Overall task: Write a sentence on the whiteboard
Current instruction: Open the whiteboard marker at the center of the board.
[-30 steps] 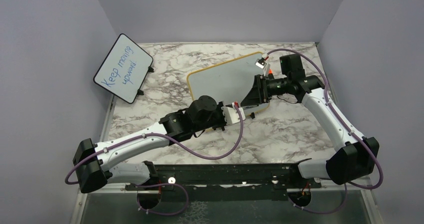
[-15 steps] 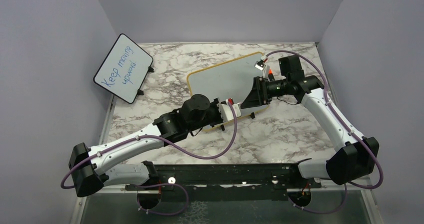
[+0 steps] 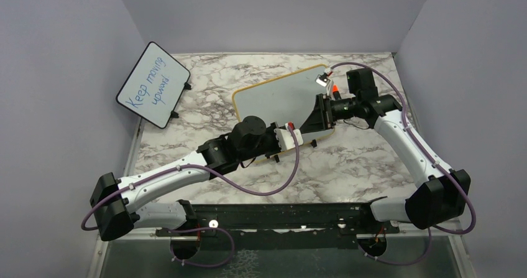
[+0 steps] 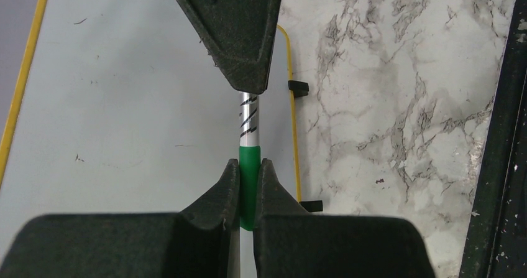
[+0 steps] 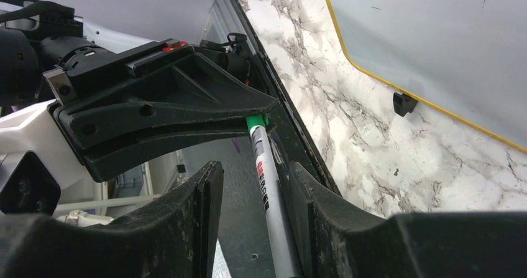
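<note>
Green-capped silver marker pen (image 4: 248, 125) — held level between both grippers. Left gripper (image 4: 248, 166) is clamped on the green end. Right gripper (image 5: 255, 166) straddles the printed barrel with a gap on one side, not yet clamped. Directly below the pen lies the large white yellow-framed whiteboard (image 4: 124, 104), bare — no sentence written — on the grey-veined marble tabletop (image 4: 385, 104). Step in hand, by judgement: uncapping. Close the right jaws squarely on the barrel first, then draw the grippers apart along the pen axis, without sideways twist.
</note>
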